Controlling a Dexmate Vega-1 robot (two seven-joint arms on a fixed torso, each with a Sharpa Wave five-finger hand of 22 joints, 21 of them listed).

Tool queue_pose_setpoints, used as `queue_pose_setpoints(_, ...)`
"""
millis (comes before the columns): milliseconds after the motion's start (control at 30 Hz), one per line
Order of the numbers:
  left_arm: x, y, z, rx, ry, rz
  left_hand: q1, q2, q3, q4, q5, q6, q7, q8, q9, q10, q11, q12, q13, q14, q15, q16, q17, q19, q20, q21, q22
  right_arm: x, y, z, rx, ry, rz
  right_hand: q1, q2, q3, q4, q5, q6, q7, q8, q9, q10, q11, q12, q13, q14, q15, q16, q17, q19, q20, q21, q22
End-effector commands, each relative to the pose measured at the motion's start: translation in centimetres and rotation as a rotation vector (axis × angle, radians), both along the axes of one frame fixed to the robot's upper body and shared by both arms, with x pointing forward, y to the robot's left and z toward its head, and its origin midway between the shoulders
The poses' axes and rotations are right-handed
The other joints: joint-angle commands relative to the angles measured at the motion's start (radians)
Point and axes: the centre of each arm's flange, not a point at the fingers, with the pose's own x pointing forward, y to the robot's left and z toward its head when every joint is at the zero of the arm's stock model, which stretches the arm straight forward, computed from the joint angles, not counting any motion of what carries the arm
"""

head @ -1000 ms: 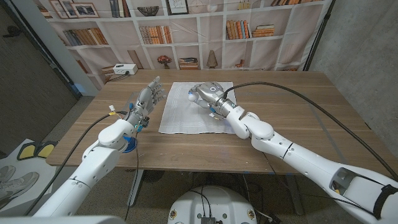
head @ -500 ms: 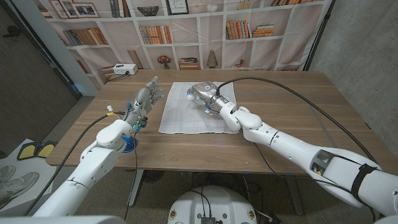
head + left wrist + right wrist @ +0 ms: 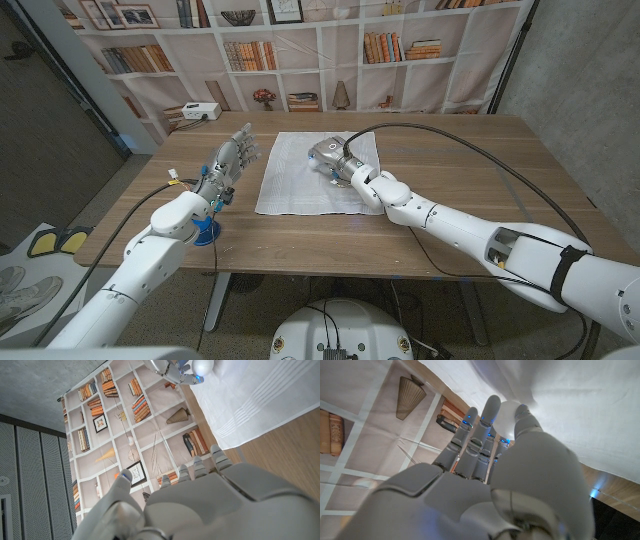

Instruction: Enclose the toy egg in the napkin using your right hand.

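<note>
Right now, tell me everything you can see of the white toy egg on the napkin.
The small white toy egg is smooth, rounded and looks like plastic. It sits on the white cloth napkin, toward that cloth's far side. The right hand is over it, so the head view hides most of the egg. In the right wrist view its pale curve shows between the fingers, which seem to touch it; whether they grip it is unclear.

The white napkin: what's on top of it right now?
The right hand is over the napkin, its fingers around a white toy egg. The hand covers most of the egg from above.
</note>
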Motion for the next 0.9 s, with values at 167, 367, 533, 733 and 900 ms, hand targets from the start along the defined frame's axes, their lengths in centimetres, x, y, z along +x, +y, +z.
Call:
queue_pose_setpoints(167,0.4,0.6,0.1,-0.001,0.005,-0.022,-0.008,0.004,0.002,0.007,0.004,-0.018,0.003,-0.001,0.003,-0.002,0.006,0.002,0.002,-0.005,0.001,0.000,0.001,-0.007,0.004,-0.004,0.000,1.1,-1.6,-0.8,-0.081,0.006,-0.143,0.041,0.080,-0.002,0.007,0.000,0.230,-0.004,-0.014,-0.002,0.255,-0.031,-0.034,0.173,-0.036,-0.058,-0.061,-0.021,-0.015,-0.048,0.021,-0.005)
queue_pose_setpoints(367,0.4,0.6,0.1,0.001,0.004,-0.022,-0.008,0.004,0.002,0.007,0.004,-0.016,0.004,-0.001,0.003,-0.001,0.005,0.002,0.003,-0.005,0.002,0.000,0.001,-0.006,0.004,-0.004,0.000,0.6,-1.8,-0.6,-0.089,0.022,-0.169,0.050,0.064,-0.013,0.002,-0.003,0.078,-0.059,-0.127,-0.045,0.081,-0.058,-0.146,0.114,-0.111,-0.061,-0.187,-0.079,-0.046,-0.047,0.047,-0.030)
queue_pose_setpoints(533,0.5,0.4,0.0,-0.002,0.007,-0.025,-0.008,0.004,0.002,0.008,0.004,-0.016,0.005,-0.001,0.003,-0.001,0.006,0.002,0.003,-0.004,0.002,0.000,0.001,-0.007,0.004,-0.004,0.000,0.2,-2.1,-0.6,-0.083,0.029,-0.165,0.047,0.059,-0.020,0.004,-0.004,-0.020,-0.091,-0.172,-0.068,0.014,-0.061,-0.205,0.090,-0.136,-0.061,-0.244,-0.111,-0.062,-0.042,0.060,-0.044)
queue_pose_setpoints(733,0.5,0.3,0.0,-0.002,0.004,-0.026,-0.008,0.004,0.002,0.008,0.005,-0.015,0.006,0.000,0.003,-0.001,0.004,0.002,0.003,-0.004,0.002,0.000,0.001,-0.007,0.004,-0.004,0.000,-0.4,-2.6,-0.5,-0.083,0.050,-0.173,0.016,0.033,-0.050,0.017,-0.004,-0.169,-0.104,-0.192,-0.086,-0.029,-0.066,-0.257,0.068,-0.139,-0.060,-0.291,-0.145,-0.071,-0.028,0.073,-0.061)
queue_pose_setpoints(900,0.5,0.0,0.1,0.001,0.002,-0.032,-0.008,0.005,0.002,0.009,0.005,-0.015,0.005,-0.001,0.003,0.001,0.004,0.003,0.003,-0.004,0.002,0.000,0.001,-0.006,0.004,-0.004,0.000,-1.1,-3.1,-0.4,-0.068,0.081,-0.189,-0.021,0.019,-0.078,0.036,0.001,-0.338,-0.116,-0.196,-0.095,-0.079,-0.061,-0.302,0.053,-0.131,-0.056,-0.318,-0.165,-0.072,-0.017,0.083,-0.072)
